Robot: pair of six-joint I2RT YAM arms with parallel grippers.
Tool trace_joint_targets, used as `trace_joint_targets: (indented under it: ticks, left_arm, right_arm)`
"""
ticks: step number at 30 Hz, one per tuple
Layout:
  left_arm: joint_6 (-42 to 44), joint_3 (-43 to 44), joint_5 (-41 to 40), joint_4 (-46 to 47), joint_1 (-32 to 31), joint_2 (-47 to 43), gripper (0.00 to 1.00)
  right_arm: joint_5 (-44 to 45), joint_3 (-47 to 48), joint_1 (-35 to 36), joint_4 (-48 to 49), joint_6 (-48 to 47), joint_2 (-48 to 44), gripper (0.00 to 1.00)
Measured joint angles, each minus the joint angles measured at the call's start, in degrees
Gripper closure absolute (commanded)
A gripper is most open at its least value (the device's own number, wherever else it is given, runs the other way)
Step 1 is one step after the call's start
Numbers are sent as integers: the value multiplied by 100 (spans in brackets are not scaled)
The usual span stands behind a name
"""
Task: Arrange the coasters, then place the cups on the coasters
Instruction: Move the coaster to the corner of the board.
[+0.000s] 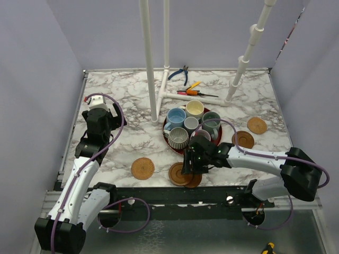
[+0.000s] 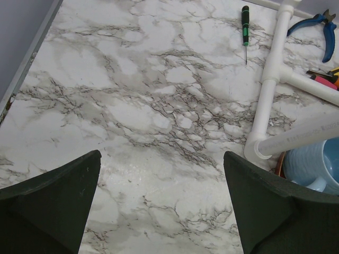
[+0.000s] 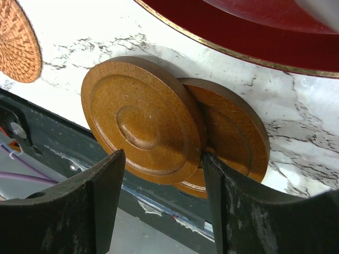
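Note:
Several cups crowd the red tray (image 1: 217,138): light blue (image 1: 176,116), cream-yellow (image 1: 194,108), grey-green (image 1: 211,119), small pale grey (image 1: 190,124), ribbed pale (image 1: 178,136). Overlapping brown coasters (image 1: 180,175) lie at the near edge. In the right wrist view the top coaster (image 3: 140,119) rests tilted on a lower one (image 3: 235,132). My right gripper (image 3: 161,161) is open and straddles the top coaster's near rim, with the right finger at its edge. A woven coaster (image 1: 143,168) lies to the left and two more coasters (image 1: 243,139) (image 1: 257,125) to the right. My left gripper (image 2: 161,180) hangs open over bare marble.
A white pipe frame (image 1: 159,95) stands behind the tray. Blue pliers (image 1: 180,73) and screwdrivers (image 1: 193,92) lie at the back. The black rail (image 1: 175,194) runs along the table's near edge, right below the stacked coasters. The left wrist view shows the light blue cup (image 2: 312,164) beside the pipe (image 2: 270,79).

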Motion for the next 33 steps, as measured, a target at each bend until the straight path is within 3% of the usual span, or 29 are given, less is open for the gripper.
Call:
trace_joint_targets:
  ticks: [33]
  left_arm:
    - [0, 0, 11, 0, 0, 0, 1]
  right_arm:
    - [-509, 595, 131, 966, -26, 839, 39]
